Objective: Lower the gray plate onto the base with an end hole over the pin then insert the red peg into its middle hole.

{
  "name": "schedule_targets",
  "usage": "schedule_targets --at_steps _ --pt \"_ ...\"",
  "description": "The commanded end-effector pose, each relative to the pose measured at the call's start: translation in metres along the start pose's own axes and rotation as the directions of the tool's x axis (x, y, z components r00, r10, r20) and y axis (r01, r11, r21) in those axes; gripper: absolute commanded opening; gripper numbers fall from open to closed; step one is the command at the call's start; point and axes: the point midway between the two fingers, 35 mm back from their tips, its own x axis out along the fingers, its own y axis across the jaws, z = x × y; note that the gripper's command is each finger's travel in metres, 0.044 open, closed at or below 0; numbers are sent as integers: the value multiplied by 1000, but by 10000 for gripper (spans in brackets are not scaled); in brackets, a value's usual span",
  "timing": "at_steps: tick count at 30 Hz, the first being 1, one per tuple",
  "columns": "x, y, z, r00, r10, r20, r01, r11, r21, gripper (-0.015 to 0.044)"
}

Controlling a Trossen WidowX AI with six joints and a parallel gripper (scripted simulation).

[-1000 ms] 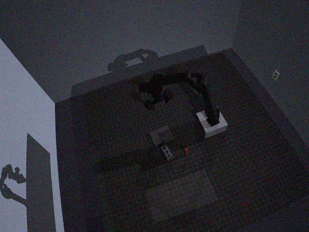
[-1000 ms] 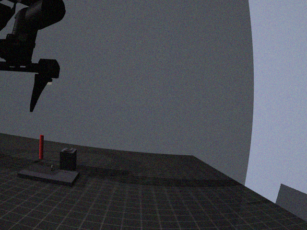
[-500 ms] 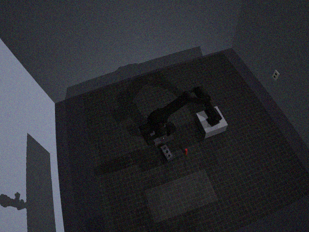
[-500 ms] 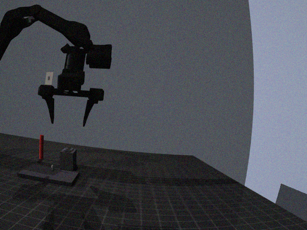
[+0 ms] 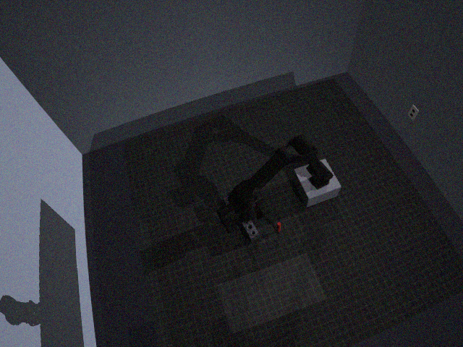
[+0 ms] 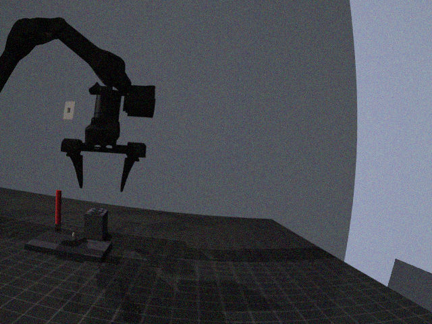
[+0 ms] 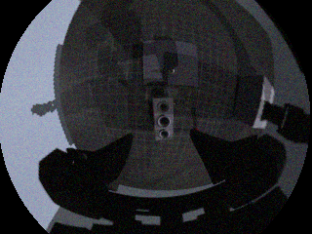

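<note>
1. The black parallel-jaw gripper (image 5: 244,223) (image 6: 101,190) (image 7: 162,135) stands wide, with nothing between its fingers, and hangs above the work, pointing down.
2. The gray rectangular plate with three round holes in a row (image 5: 251,229) (image 6: 96,210) (image 7: 157,115) lies below the fingertips, holes facing up. In the wrist view its long axis runs up and down the picture, across the line on which the fingers would close.
3. Continuing that axis away from the gripper comes the flat gray base slab (image 6: 42,244) (image 7: 187,63), with its small pale pin (image 6: 73,234) (image 7: 173,71) upright. The pin is bare, so the plate has yet to be seated.
4. The slim red cylindrical peg (image 5: 278,226) (image 6: 58,208) stands upright, apart from the plate.
5. The next move, I judge, is straightening up over the plate, descending and closing on its long sides; a crooked grip could spoil the fit over the pin.
6. The light is poor: the plate seems to top a dark block, though I cannot tell where one ends. The arm covers much of the base from above.
</note>
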Motion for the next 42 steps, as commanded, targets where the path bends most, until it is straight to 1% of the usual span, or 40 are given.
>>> schedule_targets --at_steps 1,3,6,42 --pt "16 -5 0 1000 -21 3 21 1000 6 440" --pt "17 -5 0 1000 -21 3 21 1000 6 440" --pt "29 -6 1 1000 -22 3 22 1000 6 440" --pt "83 -8 1 1000 -22 3 22 1000 6 440"
